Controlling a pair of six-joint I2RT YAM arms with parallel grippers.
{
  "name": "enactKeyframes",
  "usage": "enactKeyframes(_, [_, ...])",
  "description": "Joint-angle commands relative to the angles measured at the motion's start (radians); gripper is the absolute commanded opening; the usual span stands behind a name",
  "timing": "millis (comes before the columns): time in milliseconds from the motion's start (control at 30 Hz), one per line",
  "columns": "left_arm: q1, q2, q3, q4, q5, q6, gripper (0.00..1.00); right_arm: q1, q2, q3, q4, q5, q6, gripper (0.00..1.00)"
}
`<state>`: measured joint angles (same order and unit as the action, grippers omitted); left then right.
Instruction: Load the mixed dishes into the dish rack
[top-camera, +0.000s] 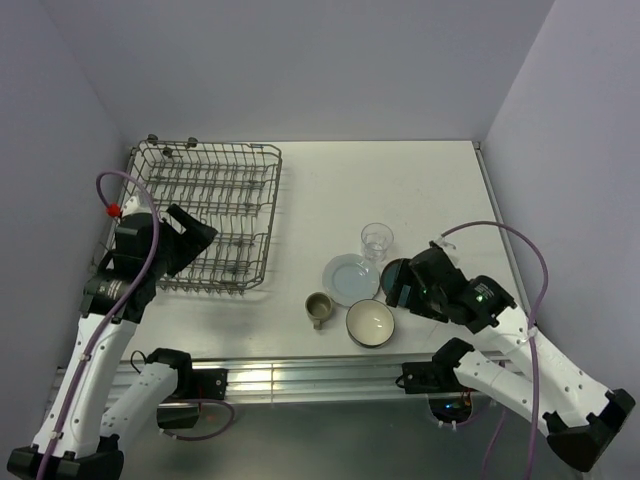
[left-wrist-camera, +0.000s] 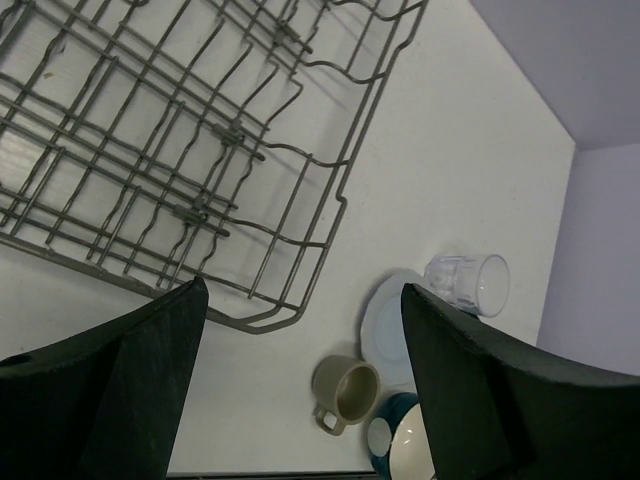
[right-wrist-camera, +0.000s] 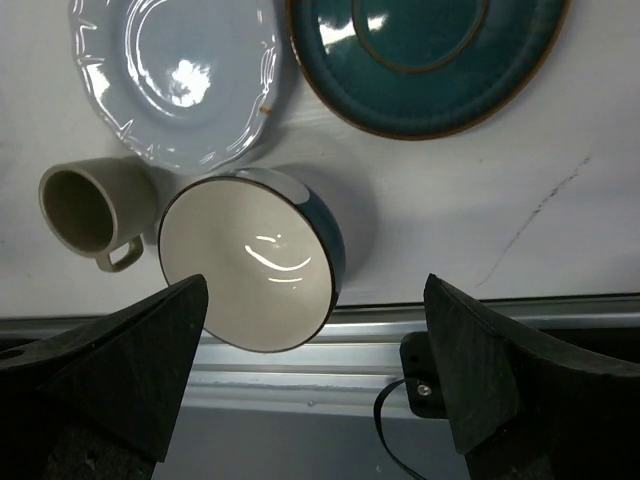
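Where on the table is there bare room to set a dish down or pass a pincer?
Bare table runs between the dish rack and the tumbler, and across the far side behind the tumbler. Crowded: pale blue plate, dark teal plate, mug and bowl cluster tightly near the front edge, below the right pincer.

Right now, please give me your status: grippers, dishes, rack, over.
Left gripper open, empty, at the dish rack, near edge. Right gripper open, above the bowl. Tumbler, mug, pale blue plate, teal plate also on table; rack holds nothing. No obstacle.
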<state>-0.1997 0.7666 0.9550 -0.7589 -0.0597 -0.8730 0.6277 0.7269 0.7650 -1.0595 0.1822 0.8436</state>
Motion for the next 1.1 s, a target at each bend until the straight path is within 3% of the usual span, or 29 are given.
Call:
enactKeyframes(0, [0.002,-0.044,0.014,0.076,0.052,0.031,0.84,0.041,-0.049,-0.023,-0.014,0.0,0.092,0.95])
enactKeyframes(533, [0.003,-0.075,0.025,0.078,0.109,0.068,0.84,0.132,0.04,-0.22,0.159,0.0,0.199,0.88])
enactKeyframes(667, [0.003,-0.07,0.03,0.078,0.126,0.077,0.84,0.159,0.104,-0.251,0.239,-0.006,0.212,0.82])
enactKeyframes(833, [0.003,-0.066,0.034,0.082,0.153,0.089,0.84,0.193,0.149,-0.271,0.283,0.014,0.238,0.61])
enactKeyframes(867, [0.003,-0.064,0.034,0.082,0.155,0.092,0.84,0.198,0.149,-0.273,0.286,0.02,0.242,0.51])
enactKeyframes(1000, [0.002,-0.056,0.03,0.085,0.166,0.101,0.84,0.216,0.147,-0.285,0.299,0.042,0.262,0.43])
enactKeyframes(1033, [0.003,-0.055,0.025,0.087,0.172,0.103,0.84,0.217,0.147,-0.286,0.299,0.045,0.262,0.37])
enactKeyframes(1067, [0.003,-0.052,0.024,0.09,0.181,0.104,0.84,0.216,0.151,-0.288,0.293,0.057,0.265,0.26])
